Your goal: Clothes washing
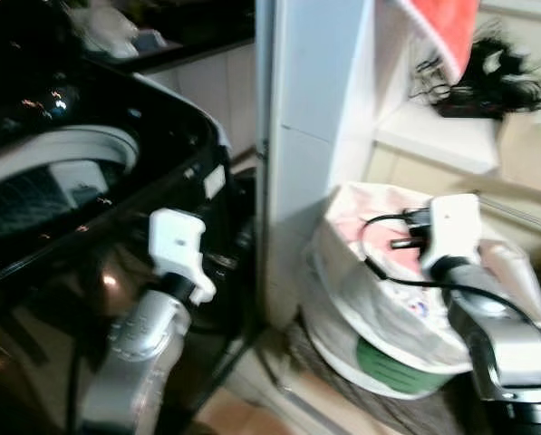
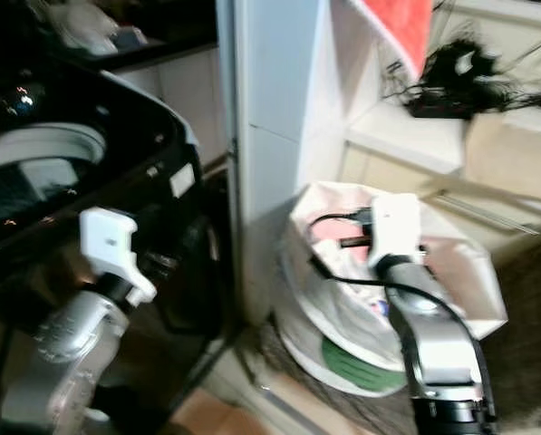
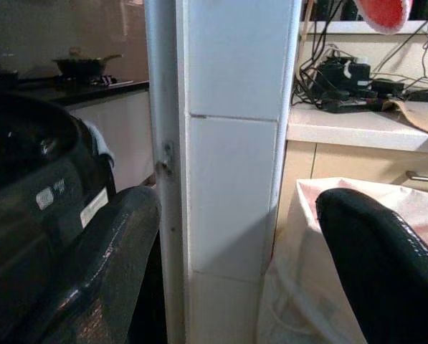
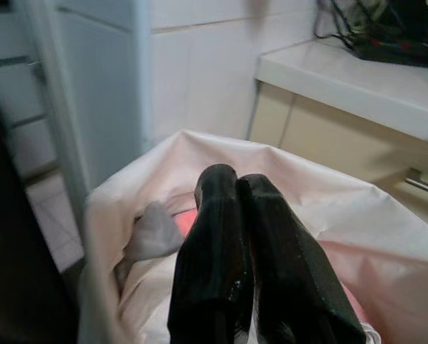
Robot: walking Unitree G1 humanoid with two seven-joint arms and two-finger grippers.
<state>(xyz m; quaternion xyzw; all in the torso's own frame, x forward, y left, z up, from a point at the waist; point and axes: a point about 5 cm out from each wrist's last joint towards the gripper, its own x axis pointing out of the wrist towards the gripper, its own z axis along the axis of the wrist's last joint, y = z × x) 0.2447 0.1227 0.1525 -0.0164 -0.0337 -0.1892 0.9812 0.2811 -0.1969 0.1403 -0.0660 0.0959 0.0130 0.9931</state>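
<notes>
The right gripper (image 4: 239, 251) hangs over the open laundry bag (image 4: 328, 208) with its 2 fingers pressed together and empty, probably aiming at the clothes (image 4: 156, 229) inside; the blur hides which piece. The left gripper (image 3: 221, 265) is spread wide beside the washing machine (image 1: 62, 181), whose open drum waits for loading, next to the white pillar (image 3: 231, 143).

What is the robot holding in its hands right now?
Nothing. The right tool is shut and empty above the laundry bag. The left tool is open, empty, beside the washing machine.
</notes>
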